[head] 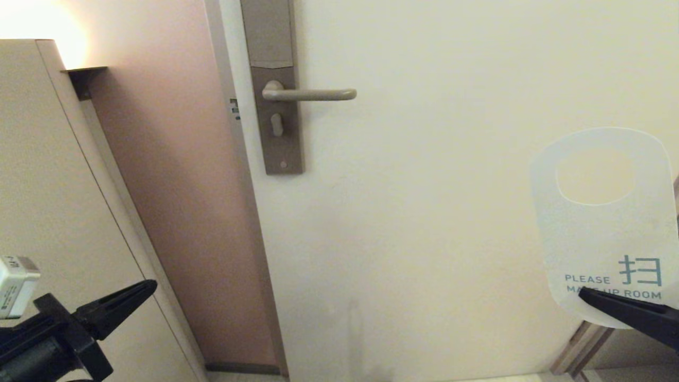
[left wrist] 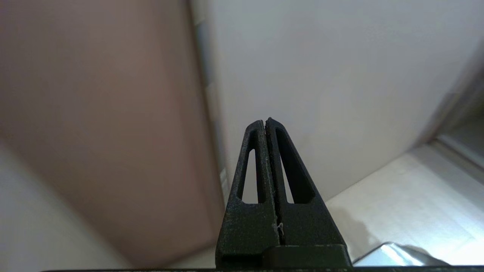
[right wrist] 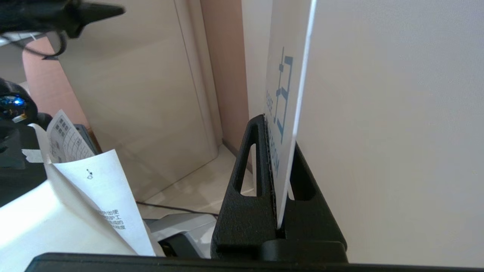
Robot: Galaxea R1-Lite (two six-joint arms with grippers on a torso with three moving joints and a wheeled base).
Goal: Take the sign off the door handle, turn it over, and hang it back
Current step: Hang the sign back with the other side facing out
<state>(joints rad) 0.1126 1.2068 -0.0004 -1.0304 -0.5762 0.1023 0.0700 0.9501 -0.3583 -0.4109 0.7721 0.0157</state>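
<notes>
Right gripper (head: 586,298) was clamped on the bottom edge of the sign (head: 602,233), white "MAKE UP ROOM" face toward the head camera, well to the right of and below the door handle (head: 313,95). Left gripper (head: 151,288) closed on nothing, low left. Risks: the thin edge pinch could let the card swivel or slip; the oval hole could miss the lever's rounded end.

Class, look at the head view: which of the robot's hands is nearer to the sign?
Right. The right hand is shut on the sign's lower edge; the left hand, shut and empty, sits far across the picture, below the door handle.
</notes>
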